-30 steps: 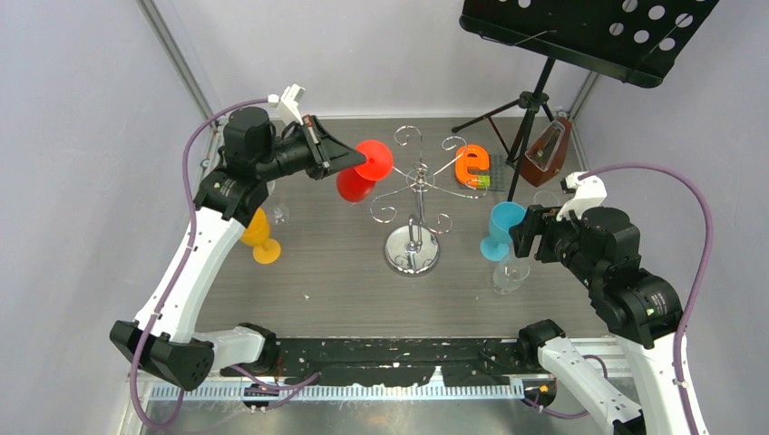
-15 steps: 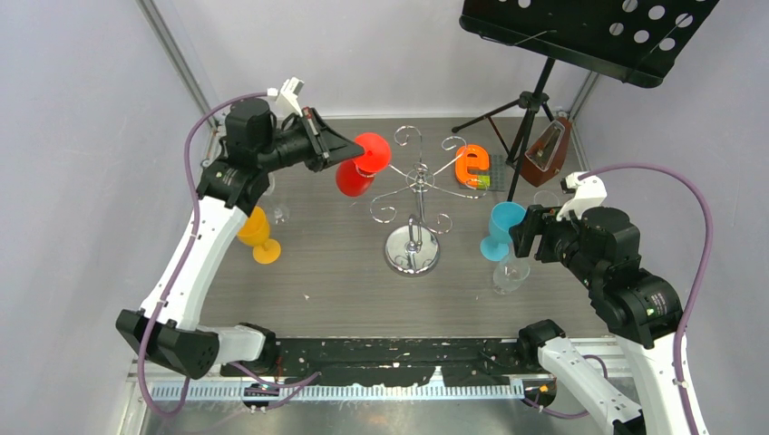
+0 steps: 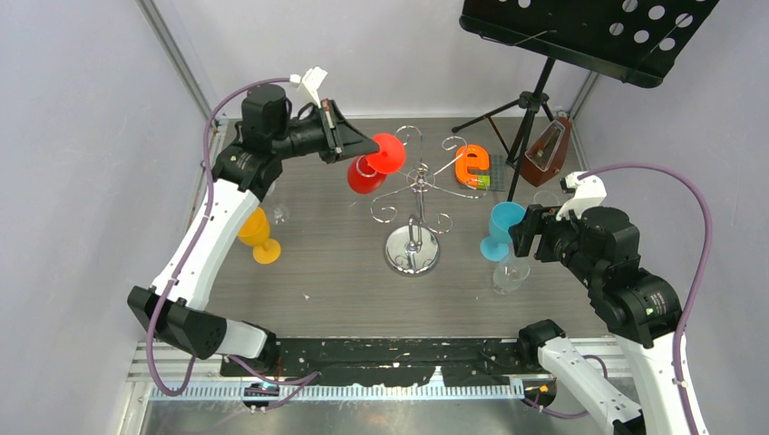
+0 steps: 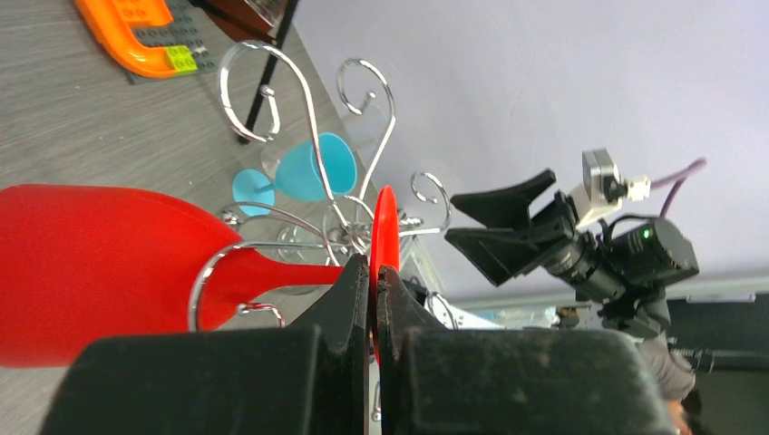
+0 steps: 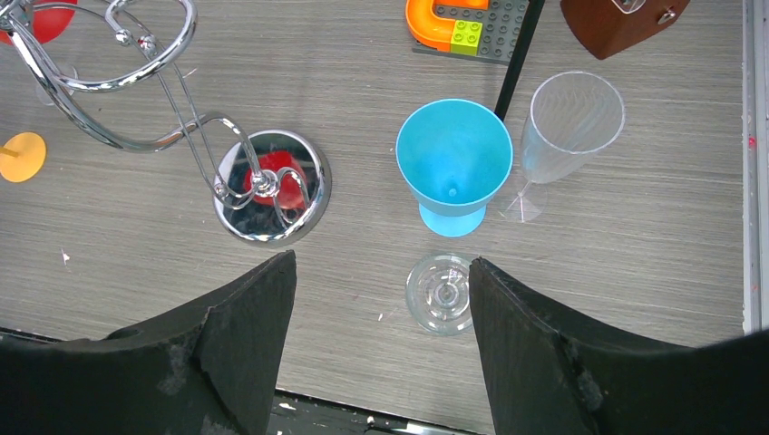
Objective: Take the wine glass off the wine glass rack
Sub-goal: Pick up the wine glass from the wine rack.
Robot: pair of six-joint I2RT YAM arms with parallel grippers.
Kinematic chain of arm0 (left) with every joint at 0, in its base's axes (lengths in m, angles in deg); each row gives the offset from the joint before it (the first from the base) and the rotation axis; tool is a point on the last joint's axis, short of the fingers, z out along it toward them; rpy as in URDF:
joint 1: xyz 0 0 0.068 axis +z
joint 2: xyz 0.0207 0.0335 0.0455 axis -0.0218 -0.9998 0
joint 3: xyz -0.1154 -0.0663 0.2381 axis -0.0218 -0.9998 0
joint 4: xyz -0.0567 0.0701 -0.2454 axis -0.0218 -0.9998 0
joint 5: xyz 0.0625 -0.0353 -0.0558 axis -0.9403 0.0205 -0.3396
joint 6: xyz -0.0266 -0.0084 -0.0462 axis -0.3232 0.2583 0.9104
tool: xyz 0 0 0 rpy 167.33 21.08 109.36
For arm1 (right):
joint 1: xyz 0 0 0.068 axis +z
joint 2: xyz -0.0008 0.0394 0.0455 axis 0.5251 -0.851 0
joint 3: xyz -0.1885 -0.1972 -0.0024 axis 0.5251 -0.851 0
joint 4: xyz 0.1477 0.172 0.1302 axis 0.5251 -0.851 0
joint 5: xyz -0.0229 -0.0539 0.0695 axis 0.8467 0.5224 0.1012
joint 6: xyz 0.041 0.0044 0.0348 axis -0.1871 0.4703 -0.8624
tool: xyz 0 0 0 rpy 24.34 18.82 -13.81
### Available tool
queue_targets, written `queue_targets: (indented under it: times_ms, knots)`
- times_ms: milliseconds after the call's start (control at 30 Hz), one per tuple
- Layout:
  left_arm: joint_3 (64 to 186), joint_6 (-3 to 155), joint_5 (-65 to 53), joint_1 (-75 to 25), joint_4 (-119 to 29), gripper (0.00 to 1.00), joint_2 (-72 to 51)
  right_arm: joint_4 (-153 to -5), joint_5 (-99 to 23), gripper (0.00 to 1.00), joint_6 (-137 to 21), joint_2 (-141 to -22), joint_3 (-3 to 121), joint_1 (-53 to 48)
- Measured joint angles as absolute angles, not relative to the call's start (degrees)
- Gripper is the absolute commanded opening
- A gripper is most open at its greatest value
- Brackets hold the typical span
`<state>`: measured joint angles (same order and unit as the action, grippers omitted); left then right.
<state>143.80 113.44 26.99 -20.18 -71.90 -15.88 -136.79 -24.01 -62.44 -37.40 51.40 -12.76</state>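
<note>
gripping the red wine glass (image 3: 365,178) by its foot with the left gripper (image 3: 374,155), high at the far left side of the wine glass rack (image 3: 413,190). fingers (image 4: 349,290) pressed narrow, nipping the edge of the thin red foot disc. glass tipped over, foot turned toward the rack's central post, bowl lower and out to the rack's left, clear of the table (image 3: 317,272). from the left wrist, stem apparently threaded through one curled wire arm of the rack, though hard to tell whether touching the wire.

over on the rack's right, hovering above the table with the right gripper (image 5: 381,261). fingers (image 5: 240,344) spread wide, gripping nothing.

standing upright just right of the rack's round base: a blue goblet (image 5: 453,159). touching or nearly touching the goblet's foot on the near side, farther from the rack's post: a small clear glass (image 5: 444,292). beyond the goblet, farther right of the rack: a ribbed clear flute (image 5: 573,122).

well apart from the rack on its left: a yellow glass (image 3: 257,234), partly hidden under the left arm.

behind the rack to its right: an orange toy (image 3: 472,163) on a grey studded plate, then a brown metronome (image 3: 547,156), then the black music stand (image 3: 580,27) on its tripod.
</note>
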Motion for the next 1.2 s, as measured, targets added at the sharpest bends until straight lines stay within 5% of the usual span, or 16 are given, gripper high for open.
queue_targets:
  times_ms: [1200]
  knots:
    - [139.9,95.4,19.7,-22.7,-89.8,0.00,1.8,-136.8,-26.2,0.76,-63.5,-39.5,51.8,-12.5]
